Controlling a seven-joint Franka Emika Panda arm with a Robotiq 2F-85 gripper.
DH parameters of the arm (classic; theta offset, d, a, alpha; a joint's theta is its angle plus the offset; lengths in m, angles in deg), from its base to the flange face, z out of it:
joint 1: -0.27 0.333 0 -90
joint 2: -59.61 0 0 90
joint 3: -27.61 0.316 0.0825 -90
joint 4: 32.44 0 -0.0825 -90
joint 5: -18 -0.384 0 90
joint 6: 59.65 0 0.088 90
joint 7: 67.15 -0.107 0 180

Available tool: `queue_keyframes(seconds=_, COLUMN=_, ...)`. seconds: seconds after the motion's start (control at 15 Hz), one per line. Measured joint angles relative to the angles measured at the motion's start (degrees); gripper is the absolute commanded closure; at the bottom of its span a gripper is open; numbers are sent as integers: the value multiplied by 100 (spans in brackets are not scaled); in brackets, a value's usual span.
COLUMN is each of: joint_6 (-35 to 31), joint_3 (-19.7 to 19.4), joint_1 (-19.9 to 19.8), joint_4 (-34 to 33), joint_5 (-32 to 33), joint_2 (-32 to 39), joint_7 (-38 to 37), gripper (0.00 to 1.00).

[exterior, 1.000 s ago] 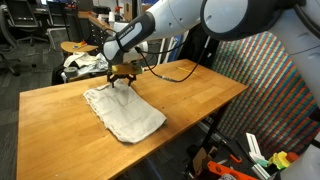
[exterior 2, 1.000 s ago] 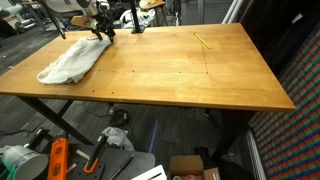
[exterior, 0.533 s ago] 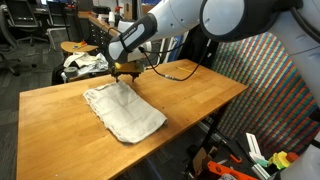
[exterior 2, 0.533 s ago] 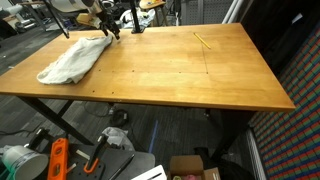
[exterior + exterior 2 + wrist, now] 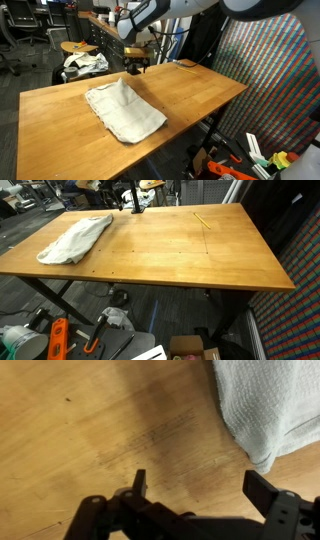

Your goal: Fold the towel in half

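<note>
The off-white towel (image 5: 123, 110) lies folded and flat on the wooden table (image 5: 190, 95). It also shows in an exterior view (image 5: 75, 238) near the table's far left corner, and at the upper right of the wrist view (image 5: 270, 405). My gripper (image 5: 136, 64) hangs above the table's far edge, up and away from the towel. In the wrist view its jaws (image 5: 200, 490) are open and empty over bare wood, with the towel's corner just beside one finger. In an exterior view the gripper (image 5: 128, 192) is mostly cut off at the top edge.
A yellow pencil-like stick (image 5: 203, 221) lies on the table's far side. Chairs, cables and clutter (image 5: 85, 62) stand behind the table. Tools and boxes (image 5: 60, 340) lie beside it. A patterned screen (image 5: 270, 80) stands beside the table.
My gripper has risen up and back toward the table's far edge. The towel lies flat where it was.
</note>
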Motion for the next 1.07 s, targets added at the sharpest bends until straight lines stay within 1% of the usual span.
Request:
queue_keyframes(seconds=0.2, joint_6=510, joint_3=65, joint_1=-299, joint_4=552, joint_5=-90, joint_2=-750, joint_7=448, gripper=0)
queue_keyframes(seconds=0.47, joint_6=579, joint_3=81, joint_1=-726, joint_4=1574, joint_5=-245, joint_2=-1694, joint_7=1012, gripper=0)
queue_keyframes(seconds=0.67, joint_6=275, joint_3=84, joint_1=-931, joint_4=2346, joint_5=-283, joint_2=-2338, joint_7=1509, gripper=0)
queue_keyframes(seconds=0.87, joint_6=-229, joint_3=135, joint_1=-1022, joint_4=3114, joint_5=-298, joint_2=-2986, joint_7=2233, gripper=0)
queue_keyframes(seconds=1.07, joint_6=-480, joint_3=218, joint_1=-1048, joint_4=3775, joint_5=-362, joint_2=-3625, joint_7=2877, gripper=0)
